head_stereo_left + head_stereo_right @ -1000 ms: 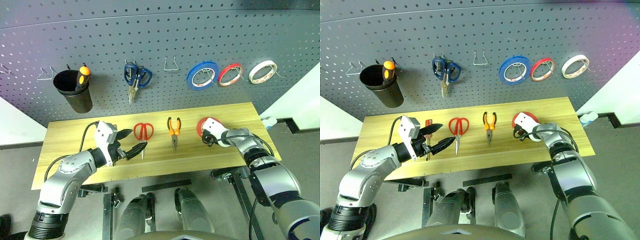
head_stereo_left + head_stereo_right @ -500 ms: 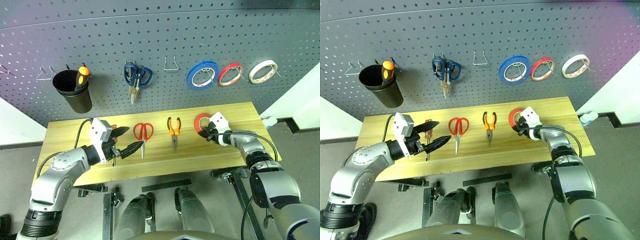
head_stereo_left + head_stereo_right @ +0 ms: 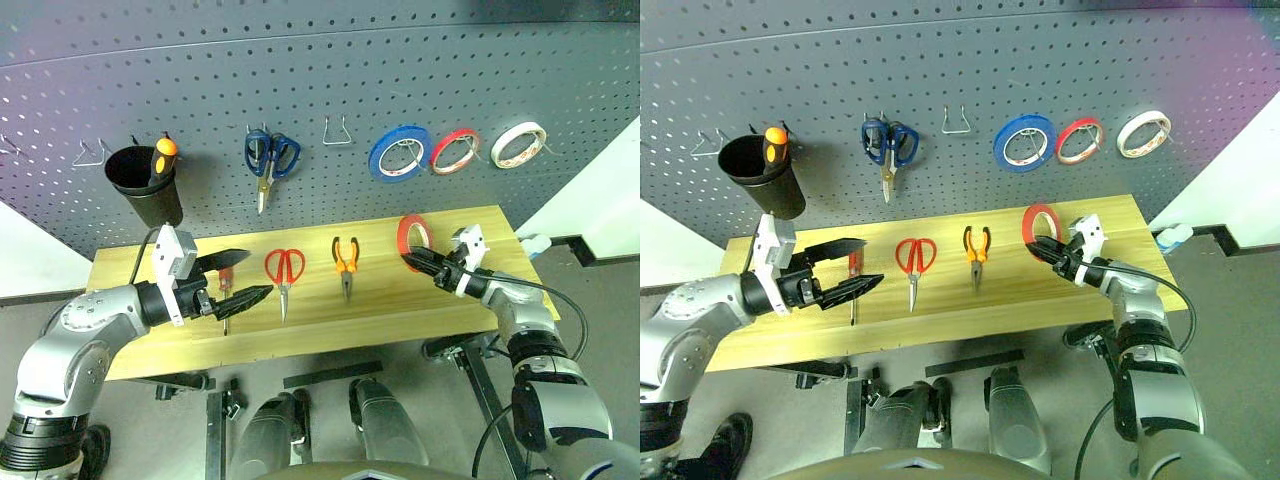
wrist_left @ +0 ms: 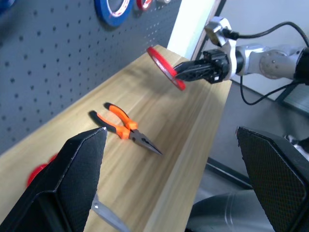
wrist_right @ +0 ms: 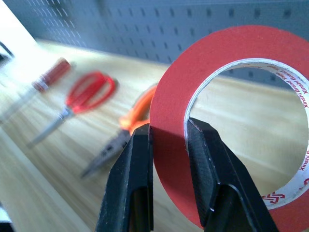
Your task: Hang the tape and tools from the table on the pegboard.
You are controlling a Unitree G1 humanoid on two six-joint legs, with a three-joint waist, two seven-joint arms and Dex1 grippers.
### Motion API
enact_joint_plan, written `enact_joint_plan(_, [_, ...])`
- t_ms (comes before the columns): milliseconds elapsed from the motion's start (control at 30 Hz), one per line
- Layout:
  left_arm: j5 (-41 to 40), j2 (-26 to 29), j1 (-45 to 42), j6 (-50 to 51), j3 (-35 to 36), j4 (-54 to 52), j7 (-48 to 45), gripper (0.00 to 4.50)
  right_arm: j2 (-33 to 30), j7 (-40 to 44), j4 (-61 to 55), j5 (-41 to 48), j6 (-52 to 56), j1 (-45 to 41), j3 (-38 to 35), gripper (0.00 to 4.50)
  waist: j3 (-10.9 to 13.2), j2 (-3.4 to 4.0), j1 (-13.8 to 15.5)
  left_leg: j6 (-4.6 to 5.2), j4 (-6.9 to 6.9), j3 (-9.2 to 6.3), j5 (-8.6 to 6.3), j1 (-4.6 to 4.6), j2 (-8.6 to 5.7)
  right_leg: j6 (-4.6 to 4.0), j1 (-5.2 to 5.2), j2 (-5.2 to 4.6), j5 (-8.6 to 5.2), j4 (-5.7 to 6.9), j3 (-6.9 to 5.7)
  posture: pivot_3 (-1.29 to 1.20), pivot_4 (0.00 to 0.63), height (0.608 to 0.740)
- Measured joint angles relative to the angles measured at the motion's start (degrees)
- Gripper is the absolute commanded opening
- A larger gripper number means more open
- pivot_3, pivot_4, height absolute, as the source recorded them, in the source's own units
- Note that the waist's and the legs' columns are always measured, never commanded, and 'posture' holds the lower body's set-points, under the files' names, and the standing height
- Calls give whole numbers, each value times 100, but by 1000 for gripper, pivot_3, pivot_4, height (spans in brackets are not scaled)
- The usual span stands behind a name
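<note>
My right gripper (image 3: 418,260) is shut on the rim of the wide red tape (image 3: 413,236), holding the roll upright just above the right part of the wooden table (image 3: 320,322). In the right wrist view, one finger sits inside the tape (image 5: 227,53) ring and the other outside. The left gripper (image 3: 258,273) hangs open and empty over the red-handled screwdriver (image 3: 226,274) at the table's left. Red-handled scissors (image 3: 285,268) and orange-and-black pliers (image 3: 346,256) lie flat mid-table. The dark pegboard (image 3: 330,70) stands behind.
On the pegboard hang a black cup (image 3: 148,190) with an orange-handled screwdriver, blue scissors (image 3: 268,160), a blue roll (image 3: 399,153), a thin red roll (image 3: 454,150) and a cream roll (image 3: 519,144). A bare wire hook (image 3: 337,132) sits between the scissors and the rolls.
My right gripper has lifted the red tape off the table and rolled it upright. The left arm has risen and drawn left, still open.
</note>
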Motion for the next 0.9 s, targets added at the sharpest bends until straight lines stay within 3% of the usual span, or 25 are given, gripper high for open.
enact_joint_plan(400, [21,-11,-514,-29,-23,325,-121,4500,-195,-102,-817,534,38,549,-487,669,-400,21,-154,0,7,-1,0,4,-1,4,13,1,3,2,1,-320,43,740])
enact_joint_plan(900, [193,-126,-1002,-145,-329,730,-355,4500,-392,-718,-1042,637,-245,423,-868,669,-572,57,-965,3,19,-3,0,29,-1,7,39,2,5,16,7,-340,41,740])
